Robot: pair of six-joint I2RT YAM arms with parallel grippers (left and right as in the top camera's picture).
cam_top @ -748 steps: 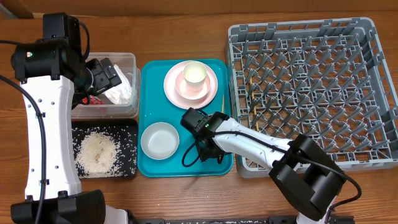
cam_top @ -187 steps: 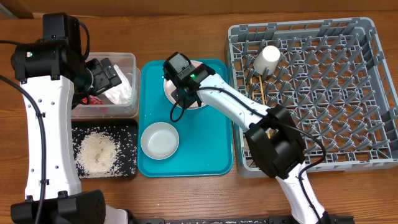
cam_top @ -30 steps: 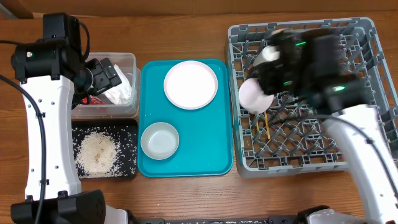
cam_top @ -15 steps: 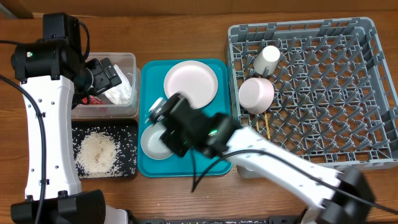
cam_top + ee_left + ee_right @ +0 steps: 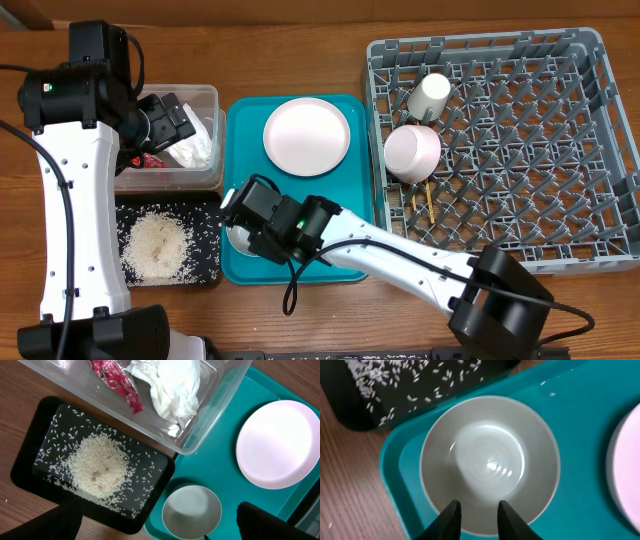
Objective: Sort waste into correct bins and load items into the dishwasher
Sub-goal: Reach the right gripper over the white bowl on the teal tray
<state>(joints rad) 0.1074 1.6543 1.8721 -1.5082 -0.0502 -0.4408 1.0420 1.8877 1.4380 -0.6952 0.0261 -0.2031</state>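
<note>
Pale bowl (image 5: 490, 460) on the teal tray (image 5: 580, 420)
The gripper (image 5: 477, 512) hangs over its near rim, fingers slightly apart (rice (image 5: 362, 382) lies in the black tray (image 5: 350, 415) beyond).

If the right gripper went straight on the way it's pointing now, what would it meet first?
Most likely the pale greenish-white bowl on the teal tray: the right gripper points down at its near rim, jaws slightly apart. How far above it is unclear.

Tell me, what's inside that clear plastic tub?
A crumpled red wrapper and a white paper napkin lie in the tub. The left arm covers one end from above; that part is hidden.
</note>
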